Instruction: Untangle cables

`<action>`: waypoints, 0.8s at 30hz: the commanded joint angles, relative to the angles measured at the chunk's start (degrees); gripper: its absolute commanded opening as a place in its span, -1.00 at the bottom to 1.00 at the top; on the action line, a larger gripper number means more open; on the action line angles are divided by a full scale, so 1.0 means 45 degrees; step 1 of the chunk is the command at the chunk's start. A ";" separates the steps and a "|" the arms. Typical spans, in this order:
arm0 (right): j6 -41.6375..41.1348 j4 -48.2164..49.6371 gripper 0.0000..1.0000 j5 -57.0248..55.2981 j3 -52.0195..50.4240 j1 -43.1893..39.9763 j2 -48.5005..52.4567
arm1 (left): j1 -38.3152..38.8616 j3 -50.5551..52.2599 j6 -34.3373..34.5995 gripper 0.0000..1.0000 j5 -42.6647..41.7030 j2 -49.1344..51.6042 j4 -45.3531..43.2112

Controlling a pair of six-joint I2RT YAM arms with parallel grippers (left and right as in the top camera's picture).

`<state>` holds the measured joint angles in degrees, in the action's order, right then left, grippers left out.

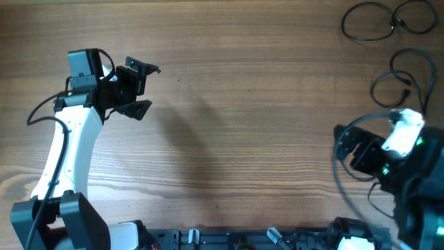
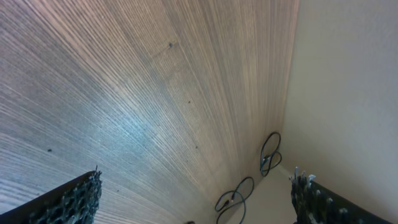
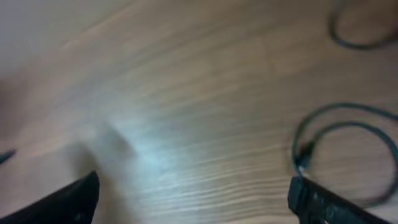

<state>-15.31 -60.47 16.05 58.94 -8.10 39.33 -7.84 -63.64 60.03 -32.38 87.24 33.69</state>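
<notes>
Both grippers empty, cables lying apart at the table's far right corner.
Overhead: left gripper point(image 1: 139, 89) gapes far from cables point(image 1: 388, 21). Left wrist: cables point(image 2: 268, 152) distant. Right wrist: right gripper point(image 3: 193, 193) spread beside a loop point(image 3: 348, 146); blur risks pinching two strands.

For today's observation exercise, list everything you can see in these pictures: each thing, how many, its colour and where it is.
cables: at least two loose looped groups, black, far right corner of the table; one near the top edge, another just below it, apart from each other
table: one, light brown wood grain, fills the view
left claw: one, black, open, over the table's left side, holding nothing
right claw: one, black, open, at the right side near the lower cable loops, holding nothing
</notes>
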 commanded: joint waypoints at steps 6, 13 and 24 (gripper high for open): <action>0.0937 0.3891 0.99 -0.1666 -0.3580 0.1889 -0.3541 | 0.0049 -0.0049 -0.0253 1.00 0.0131 0.0068 -0.0005; 0.1671 0.8155 0.99 -0.1661 -0.7529 0.1889 -0.6382 | 0.0049 -0.0049 -0.0253 1.00 0.0131 0.0068 -0.0005; 0.2030 1.2959 1.00 -0.1817 -1.1516 0.1880 -0.8548 | 0.0049 -0.0049 -0.0257 1.00 0.0131 0.0068 -0.0005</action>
<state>-6.98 -5.69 8.69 10.46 0.14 3.38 -7.84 -63.64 60.03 -32.38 87.24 33.67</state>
